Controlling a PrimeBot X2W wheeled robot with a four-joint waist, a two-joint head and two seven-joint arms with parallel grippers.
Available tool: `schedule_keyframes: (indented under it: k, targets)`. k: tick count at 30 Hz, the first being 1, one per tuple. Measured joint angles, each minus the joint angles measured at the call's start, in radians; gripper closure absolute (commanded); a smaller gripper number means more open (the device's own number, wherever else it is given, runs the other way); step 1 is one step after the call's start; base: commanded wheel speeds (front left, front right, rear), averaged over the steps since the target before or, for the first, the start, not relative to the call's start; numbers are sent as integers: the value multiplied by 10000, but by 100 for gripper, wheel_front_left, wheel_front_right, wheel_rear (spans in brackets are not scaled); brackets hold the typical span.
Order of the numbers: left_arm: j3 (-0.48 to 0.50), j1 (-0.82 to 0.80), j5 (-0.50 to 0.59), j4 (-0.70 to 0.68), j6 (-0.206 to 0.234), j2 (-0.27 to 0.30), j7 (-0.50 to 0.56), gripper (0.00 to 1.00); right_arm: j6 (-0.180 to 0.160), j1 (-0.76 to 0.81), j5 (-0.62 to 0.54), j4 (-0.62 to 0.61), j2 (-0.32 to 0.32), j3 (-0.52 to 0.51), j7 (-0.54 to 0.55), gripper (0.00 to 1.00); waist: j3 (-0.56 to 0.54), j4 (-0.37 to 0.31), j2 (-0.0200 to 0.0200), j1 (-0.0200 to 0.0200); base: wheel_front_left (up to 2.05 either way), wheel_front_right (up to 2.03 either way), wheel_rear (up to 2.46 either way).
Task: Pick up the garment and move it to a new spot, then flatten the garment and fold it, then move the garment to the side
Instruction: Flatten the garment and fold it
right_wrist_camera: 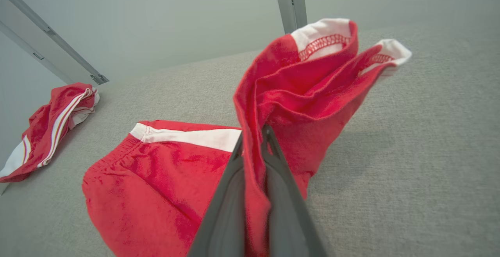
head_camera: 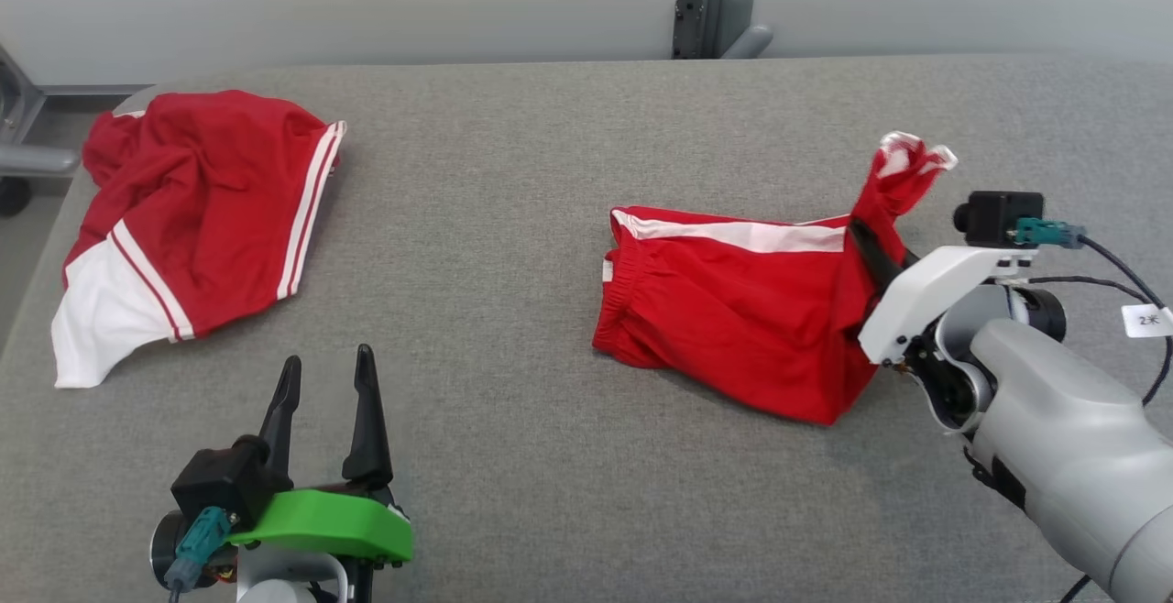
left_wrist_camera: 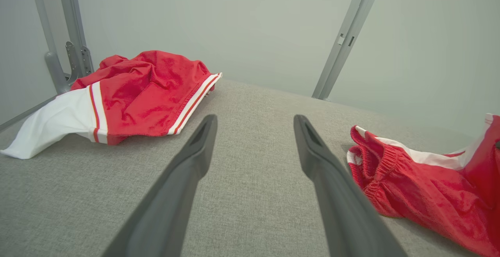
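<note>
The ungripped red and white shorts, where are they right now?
In the head view, the ungripped red-and-white shorts lie at the grey fabric table's far left corner, beyond the open left claw.

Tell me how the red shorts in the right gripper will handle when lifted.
Probably floppy: the shorts sag and bunch around the shut right gripper, with the rest slumped on the table. Likely light, since a thin pinch of cloth holds one end up. The waistband end lies free, so it may drag and swing.
</note>
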Motion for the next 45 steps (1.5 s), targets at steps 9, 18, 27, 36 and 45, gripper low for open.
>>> schedule_keyframes:
  k: [9, 18, 27, 36, 45]
  targets:
    - [8, 90, 42, 280, -48, -123, -67, 0, 0, -374, -198, 236, 1172, 286, 276, 100, -159, 760, 0, 0, 0, 0, 0]
    - [15, -1, 44, 502, -196, -360, -102, 0, -2, -432, -387, 1133, 2038, 575, 477, 100, 41, 1664, 0, 0, 0, 0, 0]
    - [171, -12, 188, 520, -270, -487, -113, 0, -2, -523, -669, 1599, 2389, 890, 416, 40, 140, 1662, 0, 0, 0, 0, 0]
    - [286, -9, 295, 477, -359, -591, -115, 0, -2, -491, -1346, 1237, 2583, 1434, 6, 0, 118, 1268, 0, 0, 0, 0, 0]
    - [309, 2, 351, 458, -362, -633, -115, 0, -2, -32, -1933, 146, 2752, 1563, -146, 0, 96, 855, 0, 0, 0, 0, 0]
